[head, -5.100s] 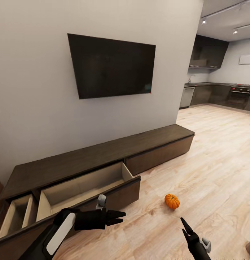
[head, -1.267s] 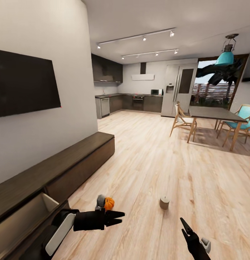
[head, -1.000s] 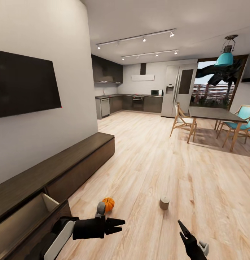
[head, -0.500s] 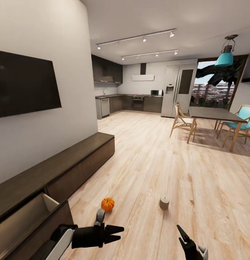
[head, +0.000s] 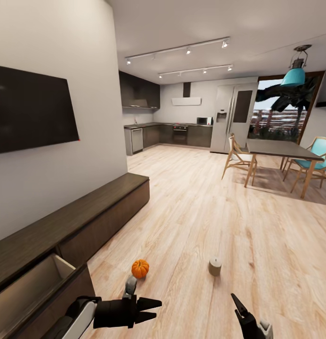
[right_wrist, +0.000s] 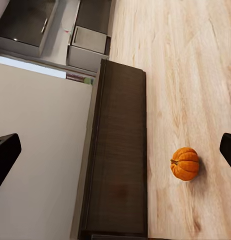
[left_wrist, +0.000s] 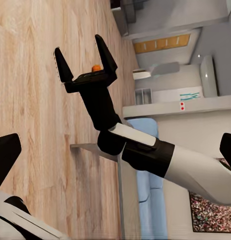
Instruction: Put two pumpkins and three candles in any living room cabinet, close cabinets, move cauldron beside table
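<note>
One orange pumpkin (head: 140,268) sits on the wood floor just past my left gripper (head: 151,308), which is open and empty. It shows again in the right wrist view, the pumpkin (right_wrist: 185,163) lying beside the long dark cabinet (right_wrist: 120,150). A beige candle (head: 215,266) stands on the floor to the pumpkin's right, ahead of my right gripper (head: 238,306). In the left wrist view the right gripper (left_wrist: 85,55) has its fingers spread, empty. The cabinet (head: 87,212) runs along the left wall, with one drawer (head: 35,292) pulled open at the near end. The cauldron is out of view.
A dining table (head: 280,148) with wooden and teal chairs stands at the back right. A dark TV (head: 31,110) hangs on the left wall. The kitchen and a fridge (head: 233,117) lie at the far end, across open wood floor.
Since five seconds ago the view has swung right, from the TV wall toward the kitchen. In the last second both arms have hardly moved in the picture.
</note>
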